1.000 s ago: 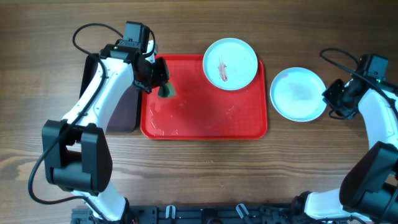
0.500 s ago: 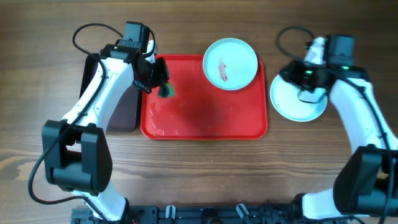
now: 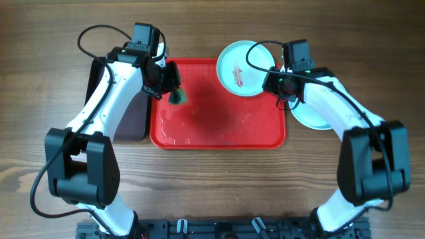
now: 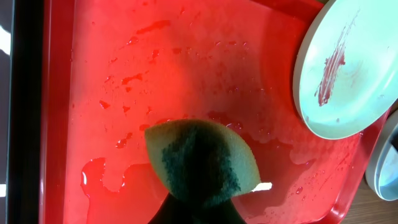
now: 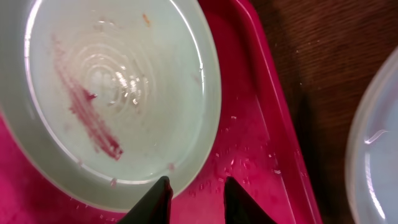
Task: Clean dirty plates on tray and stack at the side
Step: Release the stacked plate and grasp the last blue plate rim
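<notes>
One pale turquoise round shallow plate (image 3: pixel 255 63), streaked with a reddish smear, lay in the far right corner of the large red rectangular plastic tray (image 3: pixel 199 129), whose floor was wet with puddles and droplets. Left gripper (image 3: pixel 174 91) was clamped on a yellow-and-green sponge (image 4: pixel 202 162) over the tray's left part, well apart from that plate; right gripper (image 5: pixel 196 199) stood with fingers slightly apart and empty, one over the plate's rim, the other over bare tray. Just right of the tray, on the wooden counter (image 3: pixel 212 192), a second pale plate (image 3: pixel 309 118) lay partly under the right arm.
</notes>
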